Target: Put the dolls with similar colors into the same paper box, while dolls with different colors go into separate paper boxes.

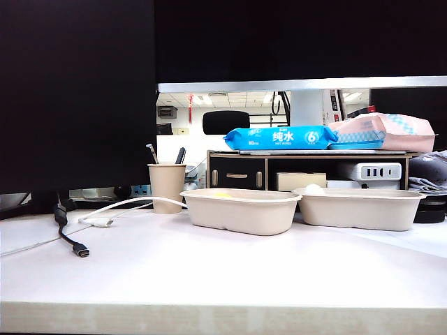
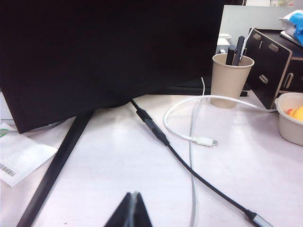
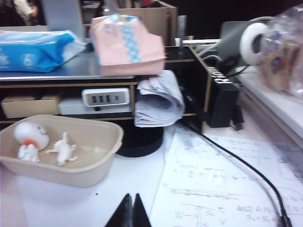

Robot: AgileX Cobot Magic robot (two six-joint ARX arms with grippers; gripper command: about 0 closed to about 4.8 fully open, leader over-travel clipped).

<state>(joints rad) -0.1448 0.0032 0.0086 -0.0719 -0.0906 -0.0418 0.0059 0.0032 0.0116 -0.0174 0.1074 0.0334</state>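
Observation:
Two beige paper boxes stand side by side on the white table. The left paper box shows a bit of yellow doll over its rim; in the left wrist view this box holds a yellow doll with some orange. The right paper box holds the white round-headed doll with an orange collar, and a small white figure lies beside it. My left gripper is shut and empty over the bare table. My right gripper is shut and empty in front of the right box.
A beige cup with pens stands left of the boxes. White cable and black cable trail across the table. A dark monitor fills the back left. A shelf carries wipe packs. Written papers lie at the right.

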